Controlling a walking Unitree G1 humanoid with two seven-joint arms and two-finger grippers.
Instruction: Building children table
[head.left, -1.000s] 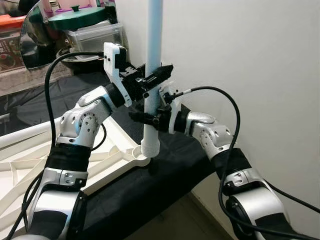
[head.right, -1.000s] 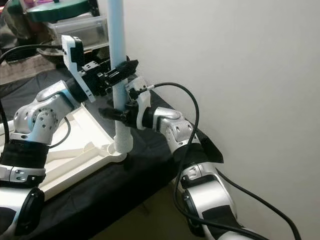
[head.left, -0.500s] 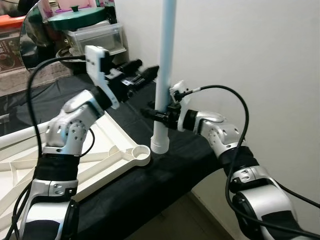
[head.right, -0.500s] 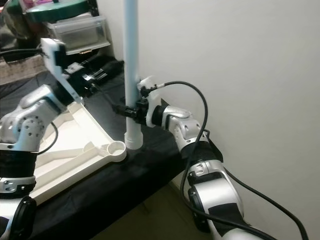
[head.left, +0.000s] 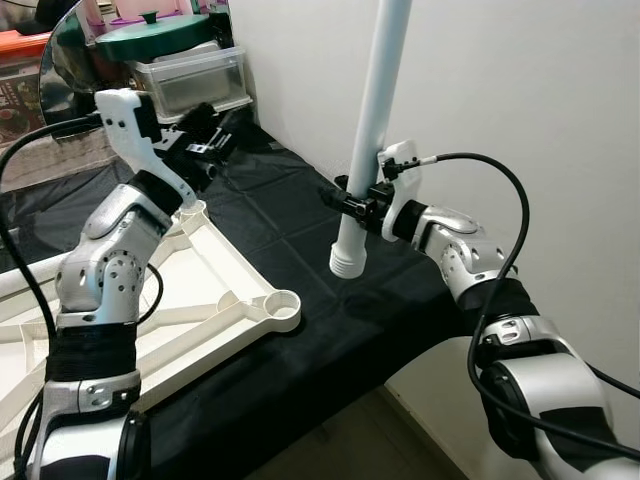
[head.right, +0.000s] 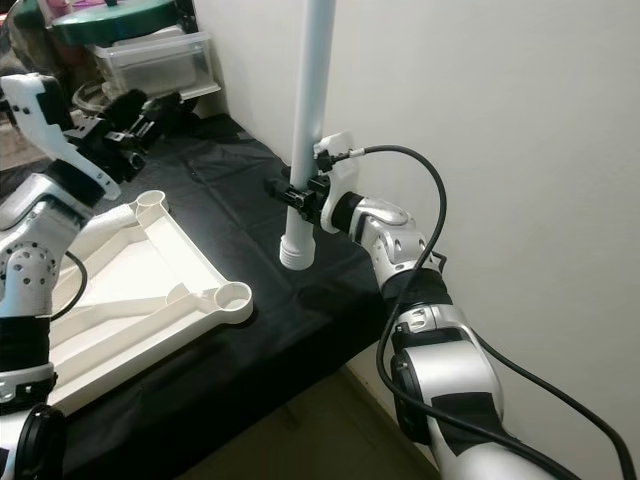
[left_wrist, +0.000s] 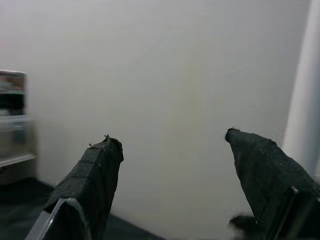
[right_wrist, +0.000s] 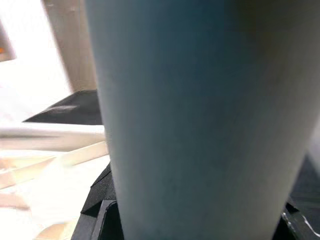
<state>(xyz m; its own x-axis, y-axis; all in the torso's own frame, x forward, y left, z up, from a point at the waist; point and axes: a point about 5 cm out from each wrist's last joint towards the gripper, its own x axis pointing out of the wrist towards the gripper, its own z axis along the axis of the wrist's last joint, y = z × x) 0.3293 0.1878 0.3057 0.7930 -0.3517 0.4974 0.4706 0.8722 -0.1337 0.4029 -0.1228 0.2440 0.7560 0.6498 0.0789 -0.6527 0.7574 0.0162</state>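
The right hand (head.left: 352, 197) grips the pale leg (head.left: 372, 130) upright, threaded end down, ready for the frame's socket (head.left: 281, 301); the left hand (left_wrist: 170, 165) hangs open.

Pale blue table leg (head.left: 375, 120), long round tube, ribbed white threaded end at bottom, held nearly upright with slight tilt, lifted clear above the black-covered tabletop (head.left: 300, 240) near its right edge. White table frame (head.left: 200, 290) lies flat upside down toward the left side, ribbed underside up, round corner socket (head.left: 283, 303) open, well apart from leg's threaded end.
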